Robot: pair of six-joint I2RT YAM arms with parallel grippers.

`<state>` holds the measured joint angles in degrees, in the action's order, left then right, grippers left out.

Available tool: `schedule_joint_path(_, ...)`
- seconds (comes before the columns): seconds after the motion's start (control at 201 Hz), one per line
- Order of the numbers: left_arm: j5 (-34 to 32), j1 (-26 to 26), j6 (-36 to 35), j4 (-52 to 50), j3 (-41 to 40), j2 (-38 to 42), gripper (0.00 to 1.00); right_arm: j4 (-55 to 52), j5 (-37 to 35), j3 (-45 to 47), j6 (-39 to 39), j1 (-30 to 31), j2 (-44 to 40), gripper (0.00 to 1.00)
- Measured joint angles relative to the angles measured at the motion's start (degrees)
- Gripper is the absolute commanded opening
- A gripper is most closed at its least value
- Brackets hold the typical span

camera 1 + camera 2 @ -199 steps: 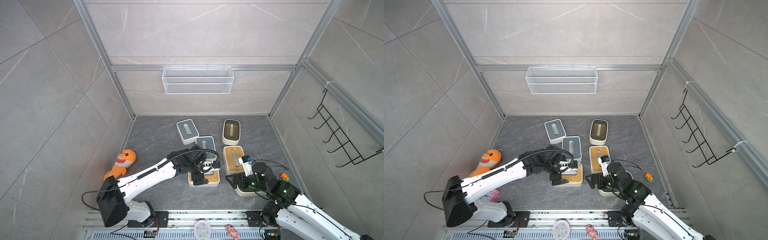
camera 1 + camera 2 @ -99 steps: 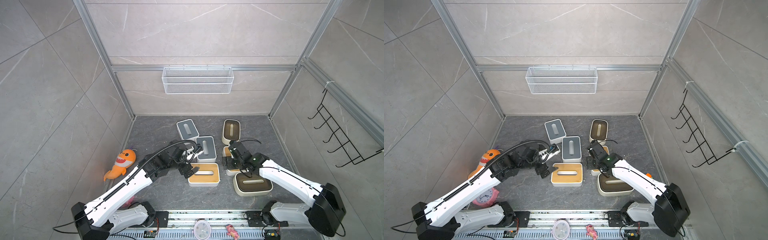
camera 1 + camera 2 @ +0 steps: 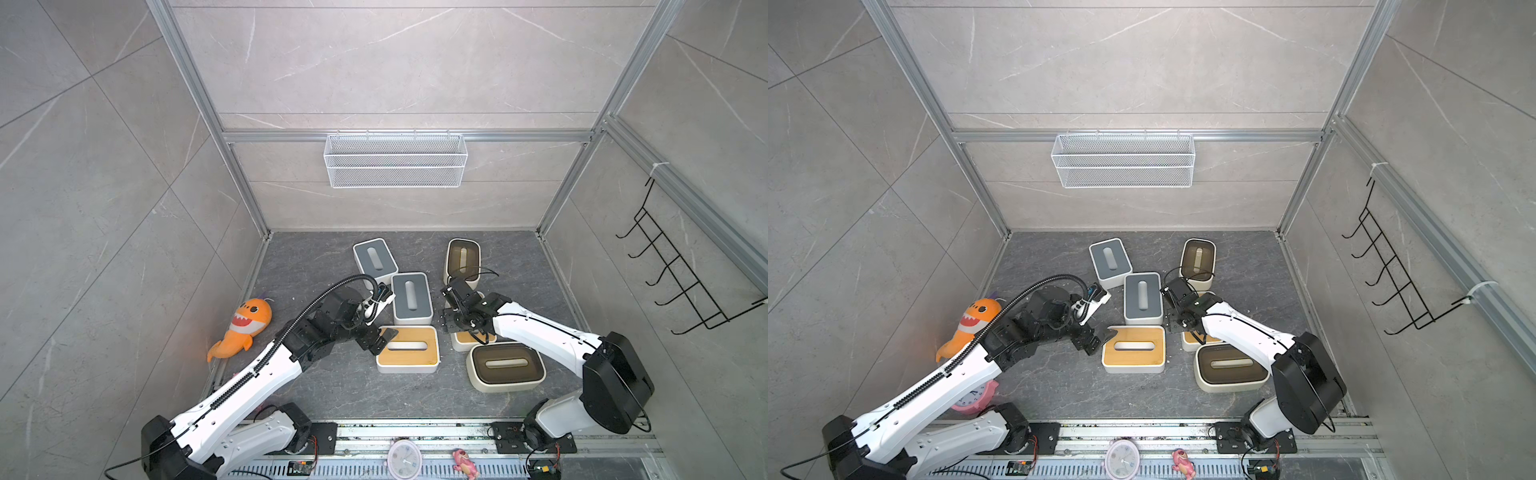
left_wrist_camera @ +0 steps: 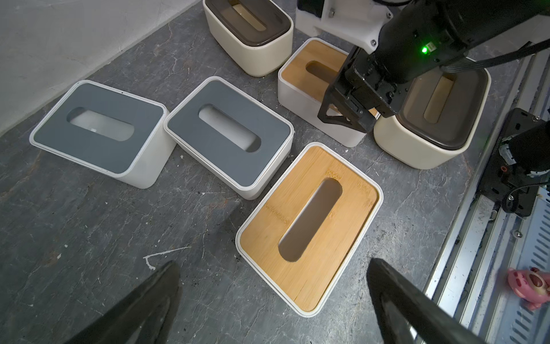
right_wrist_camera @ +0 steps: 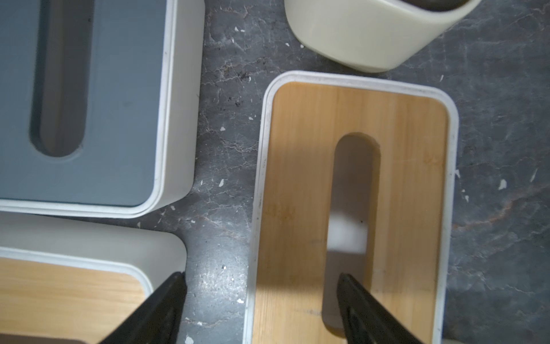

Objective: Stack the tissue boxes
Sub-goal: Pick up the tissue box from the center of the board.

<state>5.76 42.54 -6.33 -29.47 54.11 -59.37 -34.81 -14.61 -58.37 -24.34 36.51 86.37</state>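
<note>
Dark grey stone tabletop (image 3: 316, 266), tiled walls all round. Compared with a second ago, the right arm is unfolded and the right hand (image 5: 262, 286) is parked over the rear bamboo-lidded box (image 5: 357, 119). Its jaws are narrowed but apart, with one finger in the slot and one outside the wall, so nothing is pinched yet. The left hand (image 4: 273, 268) is pulled back off the front bamboo-lidded box (image 4: 342, 235) and spread wide. A pick looks set up. All six white and cream boxes are sat singly, none stacked.

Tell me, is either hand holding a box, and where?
Nothing yet. Right hand straddles a bamboo box along one side, finger over its slot; left hand open.
</note>
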Motion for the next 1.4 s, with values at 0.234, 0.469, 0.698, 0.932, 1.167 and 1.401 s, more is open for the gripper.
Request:
schedule_joint_path(0.234,-0.72,-1.09,1.57,0.85,0.07,0.85,1.0,0.79,2.58,0.07,1.53,-4.59,0.02,0.8)
schedule_joint_path(0.469,-0.13,-2.67,2.23,1.9,0.07,1.86,1.0,3.13,6.32,1.7,3.17,-7.08,0.44,0.77)
schedule_joint_path(0.698,0.42,-4.37,2.56,2.01,0.07,1.75,1.0,4.74,8.26,1.7,4.48,-7.08,3.45,0.76)
schedule_joint_path(0.932,1.36,-6.38,3.04,2.6,0.04,1.75,1.0,4.85,8.22,1.7,4.48,-7.08,4.7,0.74)
schedule_joint_path(1.167,2.36,-6.86,3.32,2.64,-0.02,1.75,1.0,4.98,8.22,1.86,4.7,-7.08,4.72,0.58)
schedule_joint_path(1.401,2.36,-6.97,3.37,2.78,-0.04,1.75,1.0,5.03,7.96,1.9,4.94,-7.08,4.7,0.5)
